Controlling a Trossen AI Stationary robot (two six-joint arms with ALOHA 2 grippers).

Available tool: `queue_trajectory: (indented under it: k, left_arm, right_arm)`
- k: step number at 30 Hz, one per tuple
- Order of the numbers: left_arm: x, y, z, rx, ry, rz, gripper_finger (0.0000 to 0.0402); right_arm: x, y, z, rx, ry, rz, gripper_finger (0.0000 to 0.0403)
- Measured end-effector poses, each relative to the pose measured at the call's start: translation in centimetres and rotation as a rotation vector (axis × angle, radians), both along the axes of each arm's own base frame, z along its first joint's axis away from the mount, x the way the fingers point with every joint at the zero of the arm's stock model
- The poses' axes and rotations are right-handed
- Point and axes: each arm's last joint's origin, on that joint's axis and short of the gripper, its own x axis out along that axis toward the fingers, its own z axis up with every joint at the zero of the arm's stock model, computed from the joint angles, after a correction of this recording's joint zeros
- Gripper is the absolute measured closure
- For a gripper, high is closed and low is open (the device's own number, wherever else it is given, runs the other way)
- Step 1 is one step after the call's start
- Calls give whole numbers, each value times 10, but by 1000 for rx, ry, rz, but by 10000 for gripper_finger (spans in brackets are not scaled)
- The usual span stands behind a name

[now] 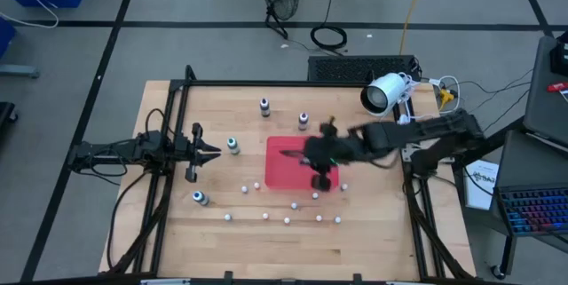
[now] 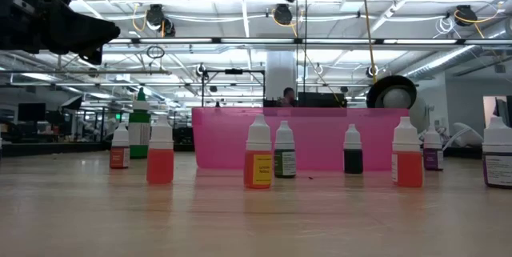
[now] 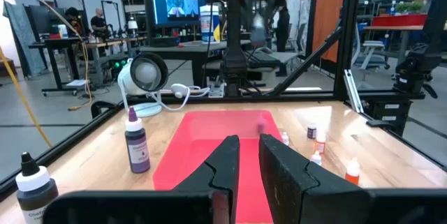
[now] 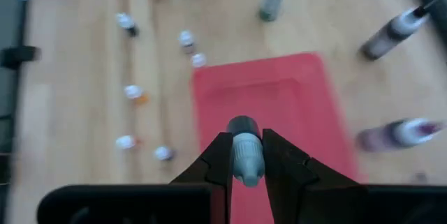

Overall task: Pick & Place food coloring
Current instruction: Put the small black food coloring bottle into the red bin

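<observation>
The right gripper (image 4: 244,155) hangs above the red tray (image 1: 282,172), a flat plastic rectangle on the pale wooden table (image 1: 373,232). Its two dark fingers are closed on a small bottle (image 4: 245,155) with a rounded whitish cap; the body of the bottle is hidden between the fingers, so its colour cannot be told. The arm covers a part of the tray in the high view. The left gripper (image 3: 248,165) waits near the left edge of the table, and its fingers stand close together with a thin gap and nothing between them. A purple bottle (image 3: 136,140) stands beside the tray. Other tiny bottles, of several colours (image 2: 160,153), are scattered on the wood in front of the tray.
</observation>
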Motion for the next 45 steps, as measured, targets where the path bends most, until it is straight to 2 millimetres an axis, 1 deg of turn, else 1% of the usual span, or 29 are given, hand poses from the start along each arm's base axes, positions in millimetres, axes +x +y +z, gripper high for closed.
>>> queue_trajectory:
  k: [2, 4, 6, 9, 13, 16, 22, 26, 29, 34, 40, 42, 45]
  left_arm:
    - [0, 0, 0, 0, -1, 0, 341]
    - [0, 0, 0, 0, 1, 0, 341]
    - [0, 0, 0, 0, -1, 0, 341]
    - [0, 0, 0, 0, 0, 0, 341]
    - [0, 0, 0, 0, -1, 0, 341]
    - [0, 0, 0, 0, 0, 0, 341]
    - [0, 0, 0, 0, -1, 0, 341]
    - [0, 0, 0, 0, -1, 0, 341]
    - [0, 0, 0, 0, 0, 0, 341]
    - [0, 0, 0, 0, 0, 0, 341]
    - [0, 0, 0, 0, -1, 0, 341]
    - [0, 0, 0, 0, 0, 0, 341]
    - [0, 0, 0, 0, -1, 0, 341]
  right_arm:
    - [17, -12, 3, -30, 49, 19, 359]
    - [30, -22, -5, -40, 136, 26, 359]
    - [39, -33, -20, -35, 222, 32, 359]
    - [43, -48, -47, -6, 351, 31, 359]
    - [41, -62, -84, 34, 431, 14, 359]
    - [35, -71, -107, 52, 455, -1, 359]
    - [22, -88, -141, 60, 464, -40, 359]
    - [14, -94, -161, 66, 489, -58, 359]
    - [11, -96, -171, 69, 492, -64, 359]
    - [5, -95, -180, 71, 519, -66, 359]
    - [0, -95, -187, 81, 537, -85, 358]
    - [0, -95, -188, 87, 535, -102, 342]
    - [0, -95, -188, 95, 534, -120, 306]
